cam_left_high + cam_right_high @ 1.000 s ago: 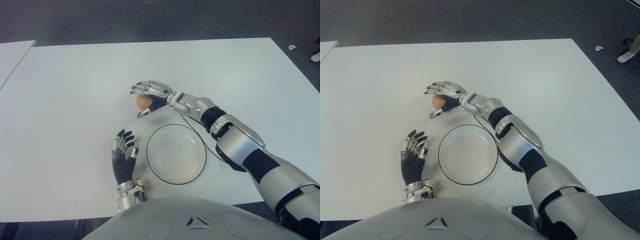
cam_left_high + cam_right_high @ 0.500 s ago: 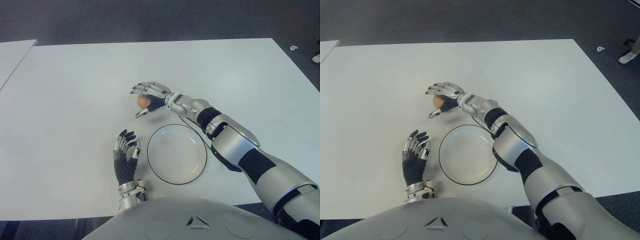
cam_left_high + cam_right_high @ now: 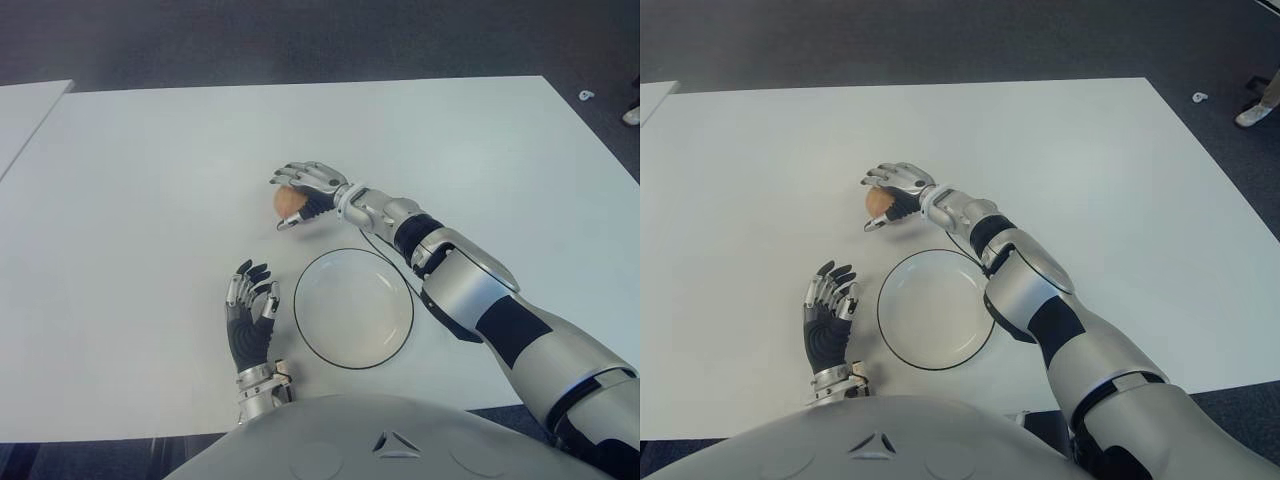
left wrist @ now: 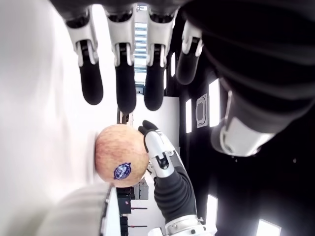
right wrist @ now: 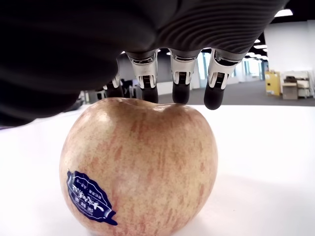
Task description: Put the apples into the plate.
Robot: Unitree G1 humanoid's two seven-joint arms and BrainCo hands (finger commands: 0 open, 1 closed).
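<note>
A white surface (image 3: 140, 200) fills the scene, with dark carpet beyond its far edge. The right robot hand (image 3: 312, 186) reaches across it and arches over a single apple (image 3: 288, 201). Its fingers (image 5: 178, 78) curve down past the top of the fruit on the far side, and in the right wrist view their tips reach the apple's top edge with no gap showing, yet the hand is cupped over the apple rather than clamped on it. The apple sits on the surface, reddish-yellow, with a dark blue sticker (image 5: 90, 196) on its side. Nearer the robot's body, just beside the right forearm, lies the white plate (image 3: 353, 308) with a dark rim, holding nothing. The left robot hand (image 3: 248, 315) shows to the left of the plate, fingers spread and relaxed, grasping nothing.
</note>
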